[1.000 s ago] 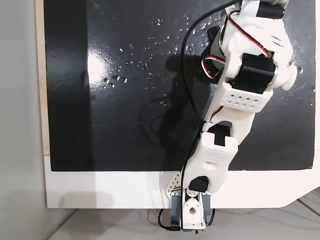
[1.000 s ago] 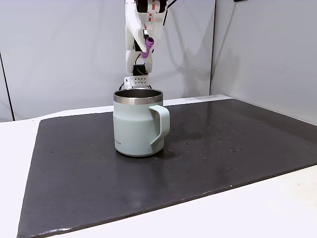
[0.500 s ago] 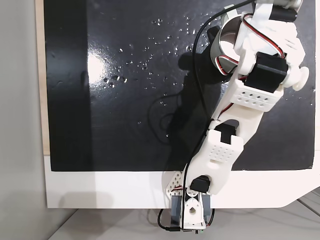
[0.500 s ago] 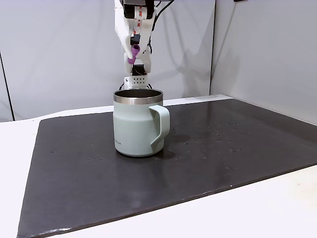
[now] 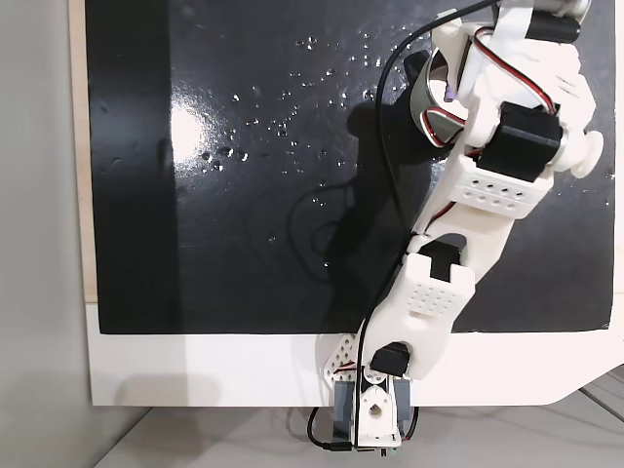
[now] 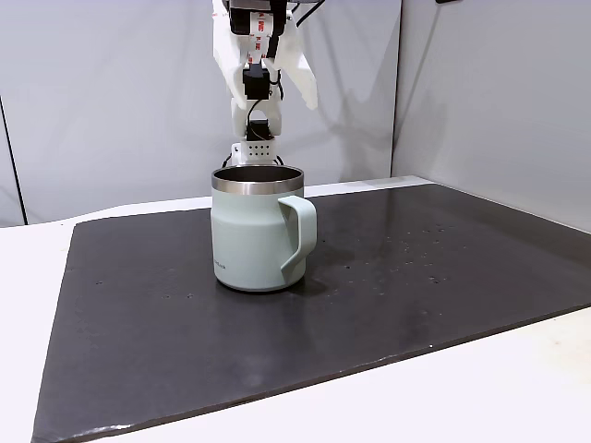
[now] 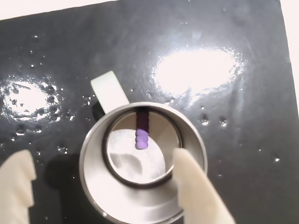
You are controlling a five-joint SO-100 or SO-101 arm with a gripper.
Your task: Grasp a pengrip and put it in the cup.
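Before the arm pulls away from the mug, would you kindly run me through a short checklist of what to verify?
1. Pengrip inside the cup: ok, it lies in the steel interior.
2. Gripper open and empty: ok, fingers spread.
3. Gripper above the cup's rim, not touching it: ok in a fixed view.
4. Cup upright on the black mat: ok.
5. Pengrip at rest on the bottom: cannot tell.
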